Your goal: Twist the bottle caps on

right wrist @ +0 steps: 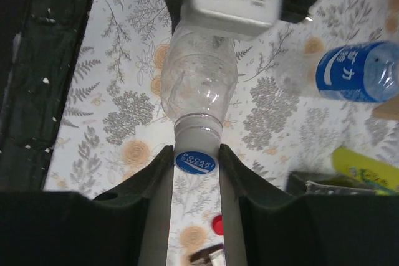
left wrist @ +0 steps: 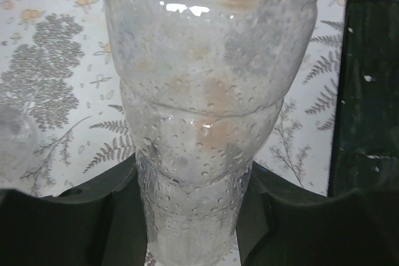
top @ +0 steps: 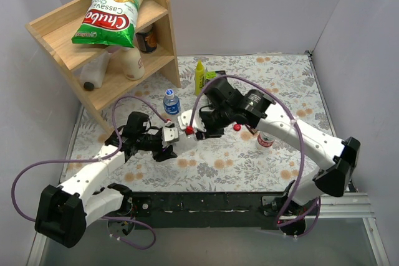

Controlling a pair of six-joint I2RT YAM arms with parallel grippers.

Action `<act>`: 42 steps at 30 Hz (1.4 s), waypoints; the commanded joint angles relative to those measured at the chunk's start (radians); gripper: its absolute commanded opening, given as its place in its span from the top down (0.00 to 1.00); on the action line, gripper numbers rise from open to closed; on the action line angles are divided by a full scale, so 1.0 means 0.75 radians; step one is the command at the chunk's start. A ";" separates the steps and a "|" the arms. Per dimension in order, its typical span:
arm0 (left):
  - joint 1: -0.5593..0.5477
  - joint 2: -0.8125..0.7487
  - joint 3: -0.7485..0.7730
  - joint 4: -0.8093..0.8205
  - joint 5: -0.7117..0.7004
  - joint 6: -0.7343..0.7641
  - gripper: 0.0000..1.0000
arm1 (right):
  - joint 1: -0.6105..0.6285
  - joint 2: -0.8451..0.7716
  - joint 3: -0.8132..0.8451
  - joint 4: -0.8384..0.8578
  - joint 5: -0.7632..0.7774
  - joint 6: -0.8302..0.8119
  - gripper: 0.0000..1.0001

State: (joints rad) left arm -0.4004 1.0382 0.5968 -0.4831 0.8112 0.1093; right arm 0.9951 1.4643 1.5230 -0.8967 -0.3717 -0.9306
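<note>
Blue cap [right wrist: 195, 162] sits pinched in my right gripper [right wrist: 194, 175], against the mouth of the unlabelled bottle [right wrist: 199, 85]. My left gripper [top: 166, 136] clamps its body. Both arms reach inward over the floral tablecloth [top: 237, 166]; a wooden shelf [top: 56, 29] stands far-left.

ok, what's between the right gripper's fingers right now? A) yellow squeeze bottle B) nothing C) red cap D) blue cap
D: the right wrist view shows the blue cap pinched between the fingers of the right gripper, at the mouth of the unlabelled bottle.
</note>
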 commanded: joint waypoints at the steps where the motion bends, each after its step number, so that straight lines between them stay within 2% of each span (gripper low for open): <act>1: -0.004 -0.173 -0.067 0.386 -0.083 -0.237 1.00 | -0.116 0.221 0.225 -0.105 -0.240 0.475 0.91; 2: -0.006 -0.200 -0.114 0.504 -0.128 -0.262 1.00 | -0.183 0.319 0.266 -0.146 -0.403 0.551 0.91; 3: -0.012 -0.226 -0.135 0.560 -0.236 -0.291 1.00 | -0.214 0.352 0.280 -0.152 -0.483 0.746 0.91; 4: -0.012 -0.259 -0.149 0.613 -0.277 -0.311 1.00 | -0.240 0.365 0.252 -0.104 -0.612 0.815 0.92; 6: -0.018 -0.270 -0.164 0.691 -0.386 -0.328 1.00 | -0.255 0.383 0.215 -0.085 -0.641 0.870 0.93; 9: -0.020 -0.237 -0.133 0.663 -0.472 -0.338 1.00 | -0.263 0.430 0.244 -0.056 -0.633 0.999 0.97; 11: -0.020 -0.214 -0.127 0.594 -0.499 -0.332 1.00 | -0.277 0.461 0.315 -0.058 -0.621 1.053 0.89; 12: -0.020 -0.212 -0.129 0.575 -0.509 -0.322 1.00 | -0.286 0.469 0.350 -0.068 -0.611 1.043 0.82; 13: -0.020 -0.210 -0.129 0.520 -0.505 -0.301 1.00 | -0.294 0.475 0.457 -0.081 -0.570 1.012 0.70; 15: -0.020 -0.202 -0.135 0.456 -0.487 -0.230 1.00 | -0.335 0.482 0.578 -0.121 -0.509 0.908 0.58; 16: -0.018 -0.196 -0.131 0.385 -0.450 -0.211 1.00 | -0.351 0.477 0.668 -0.136 -0.456 0.871 0.50; 19: -0.016 -0.145 -0.101 0.250 -0.356 -0.079 1.00 | -0.384 0.429 0.737 -0.215 -0.427 0.650 0.48; 22: -0.010 -0.072 -0.045 0.066 -0.213 -0.013 1.00 | -0.368 0.324 0.635 -0.348 -0.462 0.258 0.45; 23: -0.008 -0.055 -0.025 0.035 -0.133 -0.003 1.00 | -0.317 0.259 0.531 -0.371 -0.423 0.168 0.39; 24: -0.004 -0.035 -0.006 0.006 -0.096 0.016 1.00 | -0.282 0.224 0.459 -0.385 -0.382 -0.015 0.34; 25: -0.006 0.000 0.026 -0.041 -0.065 0.034 1.00 | -0.213 0.187 0.396 -0.381 -0.293 -0.082 0.27; 26: -0.004 0.019 0.039 -0.055 -0.014 0.034 1.00 | -0.186 0.116 0.267 -0.357 -0.255 -0.131 0.25; 30: -0.004 0.047 0.071 -0.090 0.068 0.040 1.00 | -0.090 -0.026 0.048 -0.192 -0.128 -0.262 0.21; 38: -0.006 0.037 0.086 -0.158 0.113 0.104 1.00 | -0.028 -0.042 -0.020 -0.050 -0.046 -0.234 0.25; 42: -0.004 0.041 0.096 -0.170 0.115 0.104 1.00 | -0.024 -0.034 -0.032 -0.036 -0.048 -0.232 0.32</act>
State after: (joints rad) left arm -0.4080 1.0824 0.6239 -0.5835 0.8497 0.1593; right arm 0.9695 1.4479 1.5074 -0.9840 -0.4198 -1.0882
